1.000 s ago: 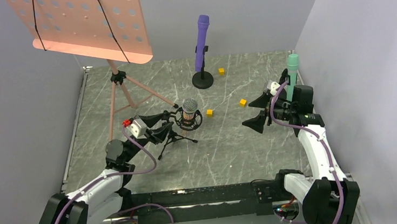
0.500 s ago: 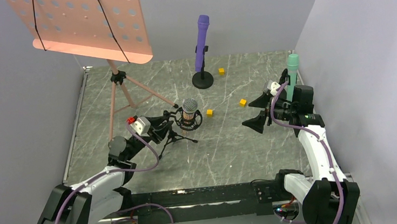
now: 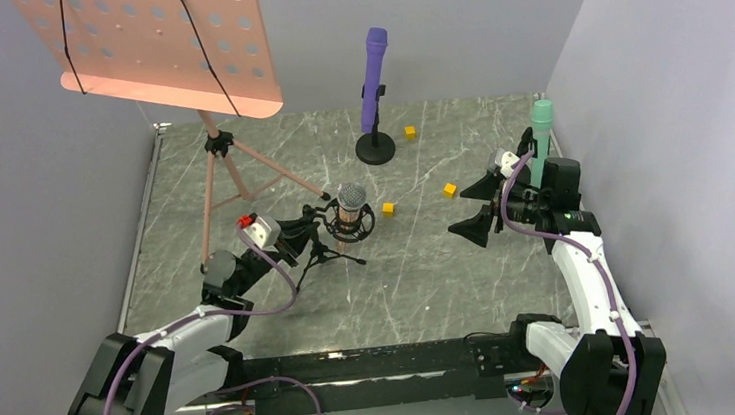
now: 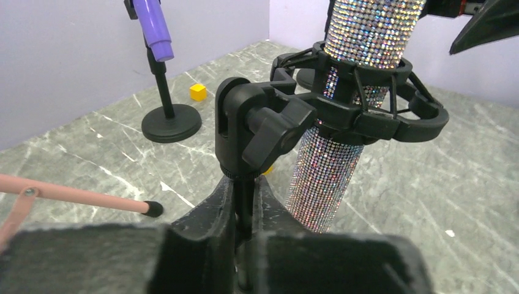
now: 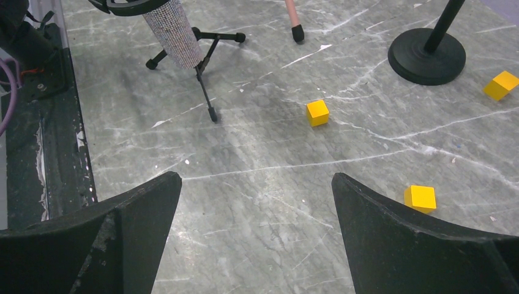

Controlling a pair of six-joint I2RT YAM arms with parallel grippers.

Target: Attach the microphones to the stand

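Nearest you, your left tool [image 4: 243, 205] is clenched on the thin post of the tripod stand [image 4: 260, 125], just below its knob. The glittery copper microphone [image 4: 343, 153] sits upright in that stand's shock mount [image 4: 392, 116]. Your right tool [image 5: 257, 202] hangs released, fingers spread wide, above the worktop [image 5: 257, 153], with yellow cubes [image 5: 317, 112] beyond it. The mint green microphone [image 3: 542, 142] stands upright behind the right wrist, its base hidden. Farthest, the purple microphone [image 3: 372, 77] is upright in the round-base stand [image 3: 375, 149].

Left gripper [image 4: 243, 205] (reaching forward) seemingly clamped, right gripper [image 5: 256, 180] — spread wide
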